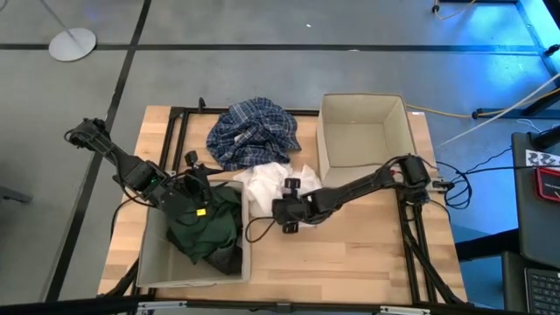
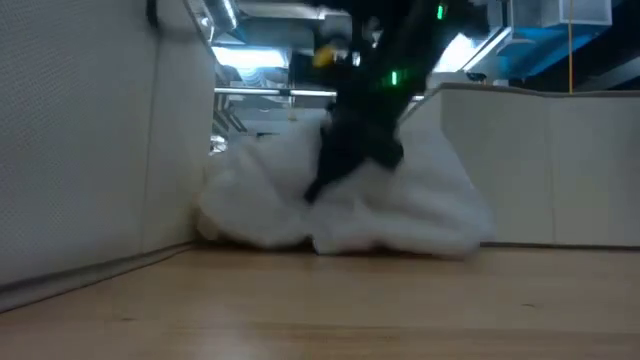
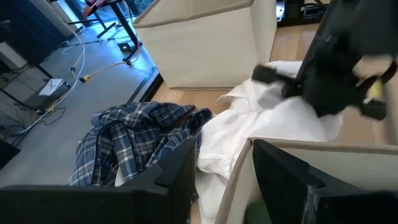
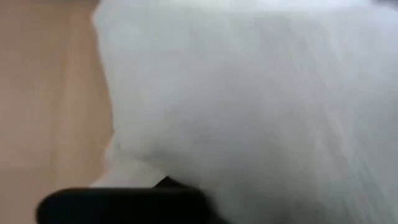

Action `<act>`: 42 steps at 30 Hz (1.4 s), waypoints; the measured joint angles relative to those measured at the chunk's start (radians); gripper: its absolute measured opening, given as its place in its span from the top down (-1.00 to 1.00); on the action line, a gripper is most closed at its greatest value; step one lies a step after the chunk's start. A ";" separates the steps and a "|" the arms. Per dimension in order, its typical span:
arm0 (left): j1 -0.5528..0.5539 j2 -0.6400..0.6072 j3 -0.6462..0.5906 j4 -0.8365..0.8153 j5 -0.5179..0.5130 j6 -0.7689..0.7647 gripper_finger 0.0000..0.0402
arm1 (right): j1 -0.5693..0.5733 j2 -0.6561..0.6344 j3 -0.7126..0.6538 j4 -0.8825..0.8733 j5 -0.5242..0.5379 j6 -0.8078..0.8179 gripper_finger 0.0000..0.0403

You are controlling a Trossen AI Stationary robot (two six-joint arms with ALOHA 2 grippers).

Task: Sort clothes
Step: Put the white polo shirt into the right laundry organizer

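The white piece (image 1: 265,182) lies crumpled on the table between the two bins; it also shows in the low view (image 2: 400,210). The blue-and-white plaid shirt (image 1: 254,131) lies heaped behind it at the far edge. The dark green piece (image 1: 206,226) lies in the left bin (image 1: 149,262) with a dark grey-black piece (image 1: 229,260) at its near right corner. My left gripper (image 3: 224,180) is open and empty over that bin's far rim (image 3: 292,148). My right gripper (image 1: 284,208) is down at the white piece's near side; the cloth fills its wrist view (image 4: 261,106).
A second beige bin (image 1: 363,131) stands at the far right, with nothing showing in it. Bare wood lies along the near edge (image 1: 350,254). A black frame (image 1: 175,131) runs along the table's sides.
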 joint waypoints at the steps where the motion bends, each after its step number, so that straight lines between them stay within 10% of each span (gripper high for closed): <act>1: 0.000 0.000 0.000 0.000 0.000 0.000 0.25 | 0.002 -0.014 0.011 -0.006 0.012 -0.006 0.79; 42: 0.000 0.000 0.000 -0.003 0.000 -0.004 0.25 | 0.005 -0.713 0.059 0.091 0.559 -0.383 0.78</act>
